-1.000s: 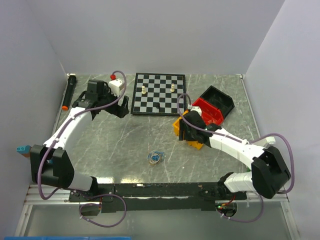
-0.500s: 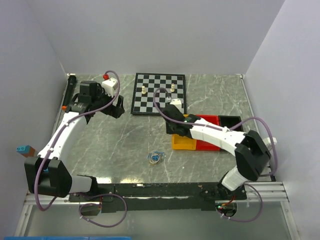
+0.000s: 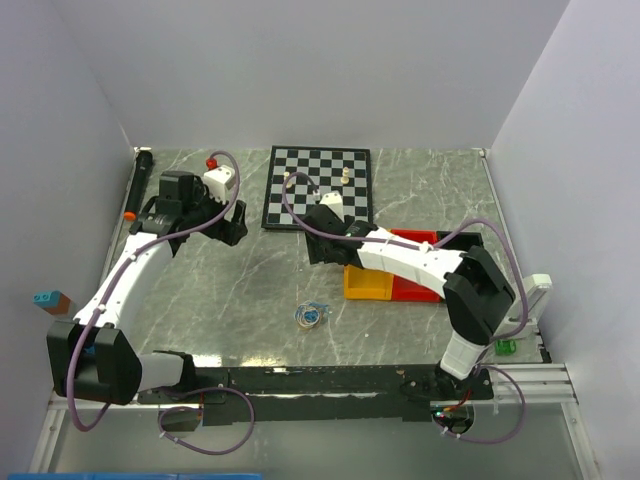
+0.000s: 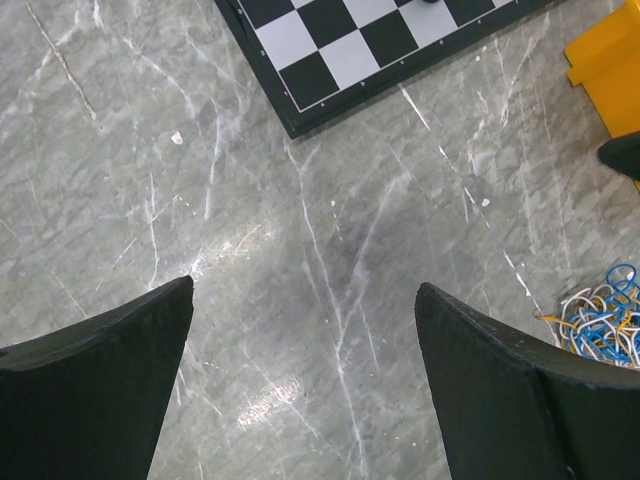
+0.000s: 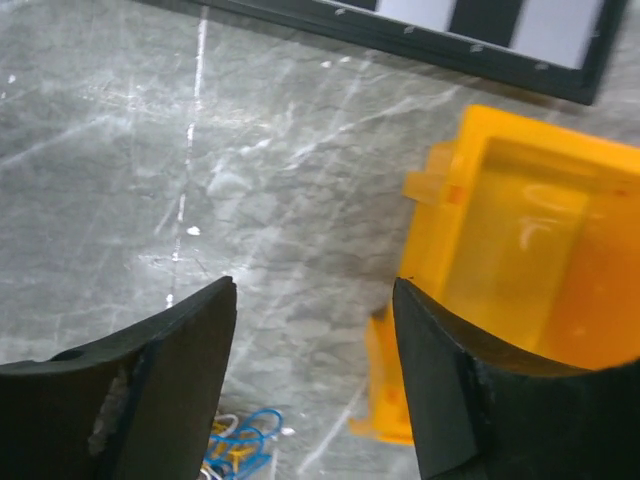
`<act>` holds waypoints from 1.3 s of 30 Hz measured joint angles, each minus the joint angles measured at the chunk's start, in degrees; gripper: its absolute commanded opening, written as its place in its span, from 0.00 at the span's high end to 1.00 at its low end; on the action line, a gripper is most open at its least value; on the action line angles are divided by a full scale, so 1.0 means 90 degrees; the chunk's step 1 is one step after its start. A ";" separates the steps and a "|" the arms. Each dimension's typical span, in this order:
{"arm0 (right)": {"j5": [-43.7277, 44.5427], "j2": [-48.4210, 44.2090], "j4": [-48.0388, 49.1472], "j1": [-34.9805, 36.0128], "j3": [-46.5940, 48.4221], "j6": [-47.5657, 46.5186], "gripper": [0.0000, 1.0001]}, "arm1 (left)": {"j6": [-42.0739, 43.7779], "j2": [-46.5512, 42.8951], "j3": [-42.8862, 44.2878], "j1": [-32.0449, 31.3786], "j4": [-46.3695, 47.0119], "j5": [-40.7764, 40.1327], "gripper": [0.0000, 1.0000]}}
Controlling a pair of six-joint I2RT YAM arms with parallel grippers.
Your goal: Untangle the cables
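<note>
The cables lie as one small tangle of thin blue, yellow and whitish wires on the grey marble table, near the front centre. The tangle shows at the right edge of the left wrist view and at the bottom of the right wrist view. My left gripper hangs open over bare table at the back left, far from the tangle, with nothing between its fingers. My right gripper is open over the table beside the yellow bin, behind the tangle, and holds nothing.
A chessboard with a few pieces lies at the back centre. A yellow bin and a red bin sit right of centre, under the right arm. A black marker lies along the left wall.
The right arm has swung left from the bins to the table in front of the chessboard. The bins now lie flat in a row. The left arm shifted slightly left.
</note>
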 measured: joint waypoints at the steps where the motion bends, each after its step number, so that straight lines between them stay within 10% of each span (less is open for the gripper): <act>1: 0.0041 -0.0053 -0.0036 0.0000 0.0000 -0.0034 0.27 | 0.0002 -0.0010 -0.0019 -0.0002 -0.0005 0.0002 0.03; 26: 0.0318 0.0260 -0.0478 -0.0396 -0.0041 -0.0097 0.76 | -0.0053 -0.0012 -0.0029 0.0000 0.0027 0.0005 0.03; 39: 0.0066 0.1360 -0.0624 0.0104 0.1455 -0.0002 0.77 | -0.0265 -0.0182 -0.0177 0.0000 0.0095 0.0010 0.03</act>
